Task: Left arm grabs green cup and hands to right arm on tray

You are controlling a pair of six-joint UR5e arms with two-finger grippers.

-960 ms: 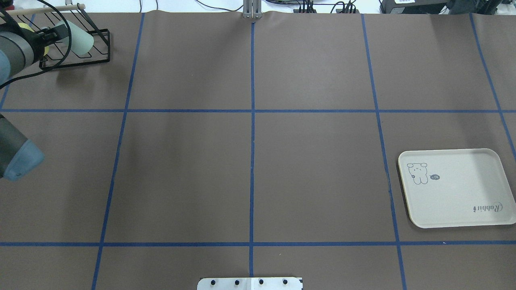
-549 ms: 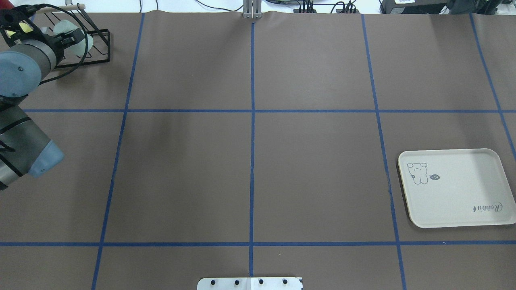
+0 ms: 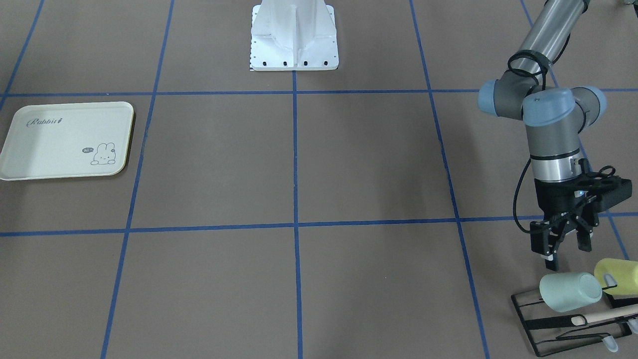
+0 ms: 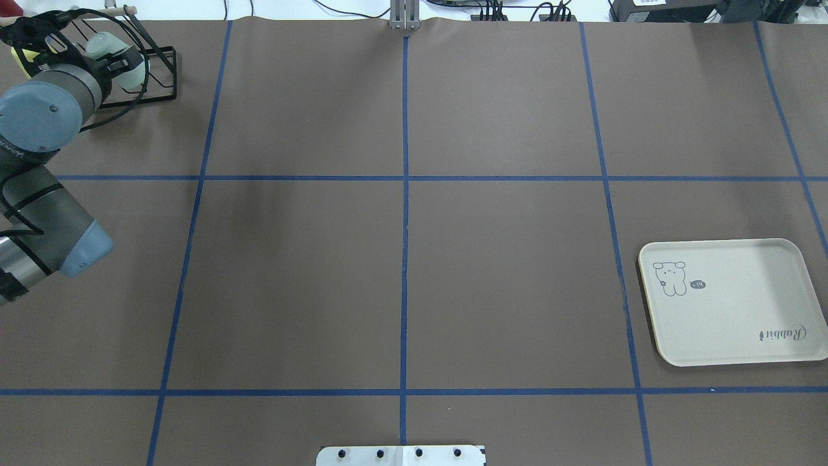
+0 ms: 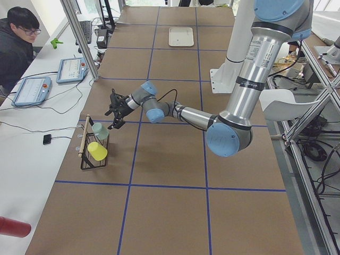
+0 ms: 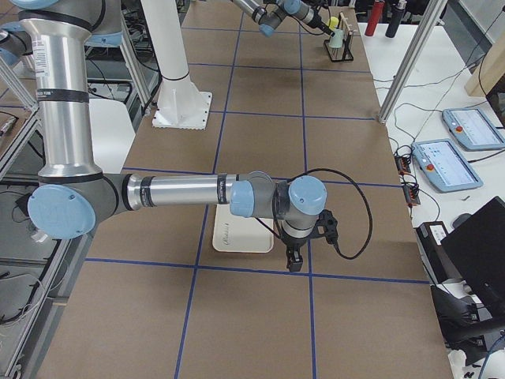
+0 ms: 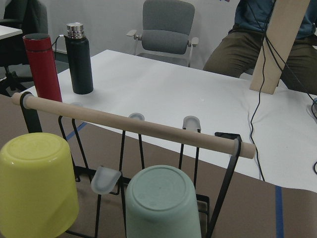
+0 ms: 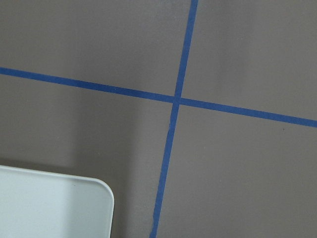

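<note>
**Left tool open near the racked green cup; tray bare at the other end**

The green cup [image 3: 569, 291] hangs upended on a peg of the black wire rack [image 3: 522, 310] at the left arm's corner of the counter [image 3: 299, 164]. It is tilted, and its closed base faces the left wrist camera. It touches nothing but the rack. The yellow cup [image 3: 618, 275] hangs just beside it in the same way, under the wooden dowel [image 7: 133, 124] across the rack's top.

The left tool [image 3: 565, 248] slants down towards the green cup, just short of it, with its fingers apart and nothing between them. That fits a descent over the cup's side, since the peg fills its mouth.

The tray [image 3: 50, 144] lies flat and bare, well apart from the rack, probably beyond the left arm's easy reach; hence the hand-over. The right arm [image 6: 181, 192] holds the right tool [image 6: 294, 260] high, just beside the tray's edge. That tool's fingers are apart.

By count there are two cups (one green, one yellow), one rack, one tray and two arms.
</note>
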